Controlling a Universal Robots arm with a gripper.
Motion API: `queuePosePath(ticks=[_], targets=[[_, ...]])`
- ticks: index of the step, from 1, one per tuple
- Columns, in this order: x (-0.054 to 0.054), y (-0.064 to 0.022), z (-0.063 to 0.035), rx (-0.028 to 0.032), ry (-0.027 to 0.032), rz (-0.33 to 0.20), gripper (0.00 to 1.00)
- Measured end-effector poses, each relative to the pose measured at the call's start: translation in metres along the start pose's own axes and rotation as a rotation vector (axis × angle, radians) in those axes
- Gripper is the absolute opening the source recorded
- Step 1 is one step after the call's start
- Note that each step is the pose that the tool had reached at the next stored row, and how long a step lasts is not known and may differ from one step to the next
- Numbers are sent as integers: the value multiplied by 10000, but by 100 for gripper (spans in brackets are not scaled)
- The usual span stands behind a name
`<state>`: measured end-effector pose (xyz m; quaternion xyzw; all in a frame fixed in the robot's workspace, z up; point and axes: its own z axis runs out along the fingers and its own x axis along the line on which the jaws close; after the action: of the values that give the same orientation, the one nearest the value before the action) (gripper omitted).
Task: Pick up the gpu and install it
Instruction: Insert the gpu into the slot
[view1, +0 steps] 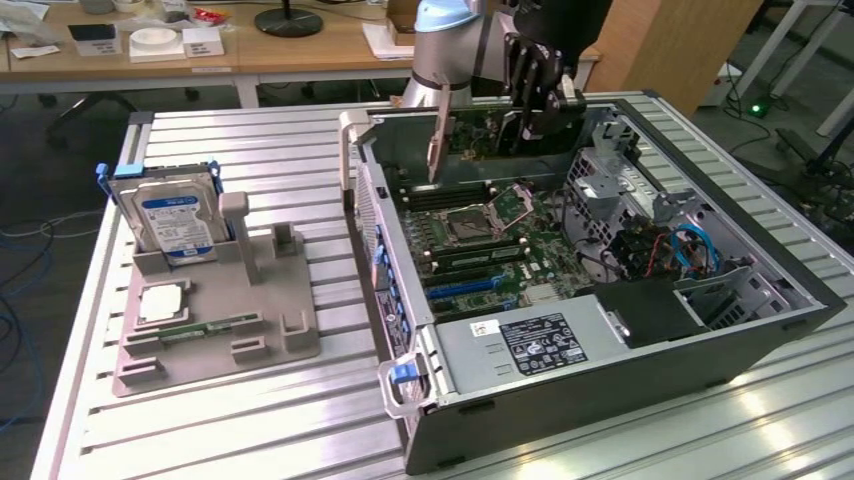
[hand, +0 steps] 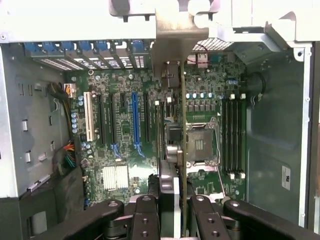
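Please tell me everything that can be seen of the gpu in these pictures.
The gpu is a thin, flat, dark card with a tan metal bracket at one end. It stands on edge above the motherboard inside the open case, with the bracket toward the case's rear. The gripper holds it, jaws shut on its two faces. In the wrist view it shows edge-on, parallel to the slots. Nothing else appears to touch it.

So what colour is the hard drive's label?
The label is blue and white, best seen in the exterior view.
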<state>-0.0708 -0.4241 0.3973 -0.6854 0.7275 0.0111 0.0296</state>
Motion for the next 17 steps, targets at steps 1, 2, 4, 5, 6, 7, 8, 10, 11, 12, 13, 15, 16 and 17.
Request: queuePosePath(ticks=[1,2,4,5,6,7,8,10,11,12,13,15,16,17], targets=[[0,0,8,-12,1,-27,28],[1,0,14,-14,1,-37,28],[2,0,18,-17,11,-39,28],[4,0,19,-16,11,-39,28],[3,0,22,-16,11,-38,28],[4,1,26,-16,10,-39,28],[5,6,29,-22,11,-39,28],[6,19,37,-39,11,-38,28],[6,20,41,-51,13,-38,28],[7,27,46,-54,13,-37,28],[7,30,51,-58,14,-37,28],[8,30,60,-70,15,-36,28],[10,31,63,-72,15,-36,28],[17,29,63,-73,15,-38,28]])
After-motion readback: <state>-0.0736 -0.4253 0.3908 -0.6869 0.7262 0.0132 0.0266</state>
